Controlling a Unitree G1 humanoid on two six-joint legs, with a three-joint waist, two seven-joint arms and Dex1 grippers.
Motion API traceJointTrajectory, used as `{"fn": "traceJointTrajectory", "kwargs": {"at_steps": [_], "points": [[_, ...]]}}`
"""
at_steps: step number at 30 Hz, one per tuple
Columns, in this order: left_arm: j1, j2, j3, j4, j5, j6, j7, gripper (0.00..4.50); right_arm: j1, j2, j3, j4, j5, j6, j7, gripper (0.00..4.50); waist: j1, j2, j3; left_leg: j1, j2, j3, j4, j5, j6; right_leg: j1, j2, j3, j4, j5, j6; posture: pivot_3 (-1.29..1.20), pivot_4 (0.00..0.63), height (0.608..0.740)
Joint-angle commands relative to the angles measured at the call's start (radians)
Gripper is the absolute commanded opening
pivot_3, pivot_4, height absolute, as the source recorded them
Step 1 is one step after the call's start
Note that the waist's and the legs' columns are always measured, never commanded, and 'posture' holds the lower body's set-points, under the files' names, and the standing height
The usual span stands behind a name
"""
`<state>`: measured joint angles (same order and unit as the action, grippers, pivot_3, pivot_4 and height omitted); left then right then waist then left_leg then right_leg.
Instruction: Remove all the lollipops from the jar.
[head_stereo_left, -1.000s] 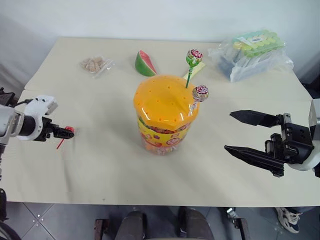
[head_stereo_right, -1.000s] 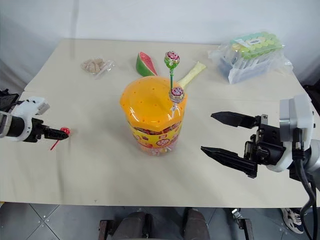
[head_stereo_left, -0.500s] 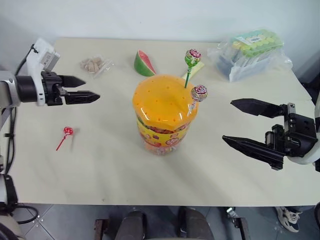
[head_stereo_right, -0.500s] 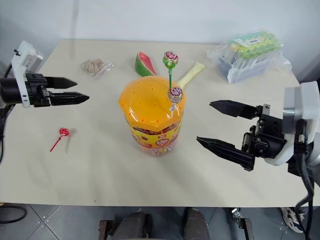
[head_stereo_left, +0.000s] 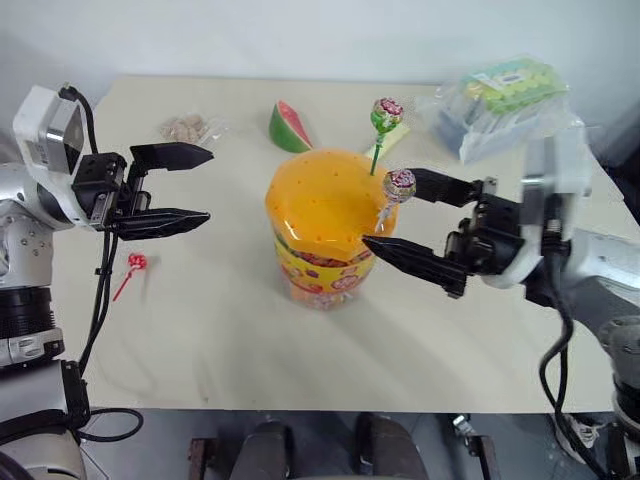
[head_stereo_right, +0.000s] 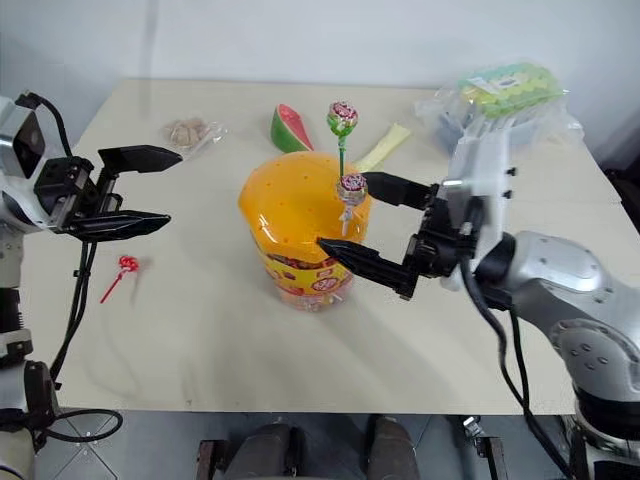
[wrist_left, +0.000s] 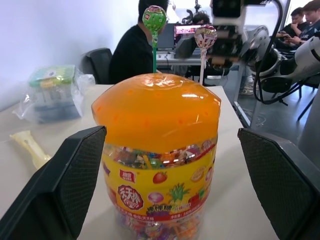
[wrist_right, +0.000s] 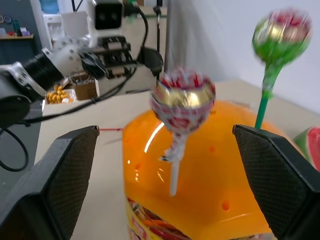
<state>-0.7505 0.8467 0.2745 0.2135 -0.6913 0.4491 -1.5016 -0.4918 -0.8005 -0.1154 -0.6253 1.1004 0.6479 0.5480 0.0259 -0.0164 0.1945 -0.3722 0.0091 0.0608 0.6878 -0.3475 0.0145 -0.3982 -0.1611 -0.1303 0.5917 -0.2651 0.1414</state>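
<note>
From the head views, the jar (head_stereo_left: 328, 235) stands mid-bench between the two claws. The right claw (head_stereo_left: 395, 215) has its black fingers spread wide and reaches in level from the right. One finger lies along the far side of the pink-red lollipop (head_stereo_left: 400, 185) and the other along the near edge of the orange lid (head_stereo_left: 320, 200), so that lollipop sits in the gap between them. I cannot quite tell whether a finger brushes the lid. The green lollipop (head_stereo_left: 386, 115) stands in the lid just behind the pink-red one, past the far finger. The left claw (head_stereo_left: 197, 187) is also wide open, empty, level and pointing at the jar from the left, well apart from it. The red lollipop (head_stereo_left: 135, 264) lies flat on the bench (head_stereo_left: 200, 340) below and a little nearer than that claw. A watermelon slice (head_stereo_left: 288, 127) sits beyond the jar, a small packet (head_stereo_left: 188, 129) lies beyond the left claw, and a clear bag of packs (head_stereo_left: 505, 95) lies beyond the right arm.

In the left wrist view the jar stands straight ahead between the two spread fingers, untouched, both remaining lollipops upright in its lid. People sit at desks behind.

In the right wrist view the pink-red lollipop stands close ahead, midway between the fingers, its white stick planted in the lid, and the green one is off to one side.
</note>
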Motion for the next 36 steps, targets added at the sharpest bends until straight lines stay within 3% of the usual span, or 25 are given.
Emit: {"fn": "traceJointTrajectory", "kwargs": {"at_steps": [1, 4, 16, 21, 25, 33, 36], "points": [[0.021, 0.025, 0.033, -0.032, -0.038, -0.015, -0.056, 4.47, -0.033, 0.001, 0.002, -0.003, -0.013, 0.004, 0.039, 4.50, -0.002, 0.000, 0.000, 0.000, 0.000, 0.000, 0.001, 0.000, 0.000, 0.000, 0.000, 0.000, 0.000, 0.000, 0.000, 0.00, 0.150, 0.740], [0.049, 0.028, 0.043, -0.061, -0.054, -0.008, -0.030, 4.50, -0.047, 0.002, 0.008, 0.005, -0.022, 0.017, 0.059, 3.91, -0.004, 0.000, 0.000, 0.000, 0.000, 0.000, 0.002, -0.001, 0.001, 0.000, 0.000, 0.000, 0.000, 0.000, 0.000, 0.00, 0.150, 0.740], [0.088, 0.023, 0.062, -0.104, -0.102, 0.002, -0.024, 4.50, -0.115, 0.011, -0.015, 0.033, -0.016, 0.035, 0.091, 0.04, -0.005, 0.000, 0.000, 0.000, 0.001, 0.000, 0.002, -0.002, 0.000, 0.000, 0.001, 0.000, 0.000, 0.000, 0.000, 0.00, 0.150, 0.740], [0.085, 0.021, 0.055, -0.089, -0.105, -0.006, -0.033, 4.50, -0.222, 0.023, -0.085, 0.087, 0.060, 0.058, 0.027, 0.04, -0.006, 0.000, 0.000, 0.000, 0.002, 0.000, 0.002, -0.002, -0.001, 0.000, 0.002, 0.001, 0.000, 0.000, 0.000, 0.00, 0.150, 0.740], [0.087, 0.022, 0.053, -0.089, -0.108, -0.006, -0.032, 4.50, -0.257, -0.034, -0.184, 0.131, 0.133, 0.097, -0.008, 0.04, -0.002, 0.000, 0.000, 0.000, 0.003, 0.000, 0.002, -0.002, -0.001, 0.000, 0.003, 0.001, 0.000, 0.000, 0.000, 0.00, 0.150, 0.740], [0.118, 0.027, 0.068, -0.117, -0.128, 0.011, -0.029, 4.50, -0.077, -0.309, -0.418, 0.259, 0.106, 0.264, 0.015, 0.04, -0.003, 0.000, 0.000, -0.001, 0.003, 0.001, 0.003, -0.003, 0.000, 0.000, 0.003, 0.001, -0.001, 0.000, 0.000, 0.00, 0.150, 0.740], [0.136, 0.027, 0.067, -0.134, -0.142, 0.021, -0.031, 4.50, 0.037, -0.390, -0.386, 0.318, 0.007, 0.334, 0.023, 0.04, -0.004, 0.000, 0.000, 0.000, 0.004, 0.002, 0.003, -0.004, 0.000, 0.000, 0.004, 0.002, -0.001, 0.000, 0.000, 0.00, 0.150, 0.740]]}}
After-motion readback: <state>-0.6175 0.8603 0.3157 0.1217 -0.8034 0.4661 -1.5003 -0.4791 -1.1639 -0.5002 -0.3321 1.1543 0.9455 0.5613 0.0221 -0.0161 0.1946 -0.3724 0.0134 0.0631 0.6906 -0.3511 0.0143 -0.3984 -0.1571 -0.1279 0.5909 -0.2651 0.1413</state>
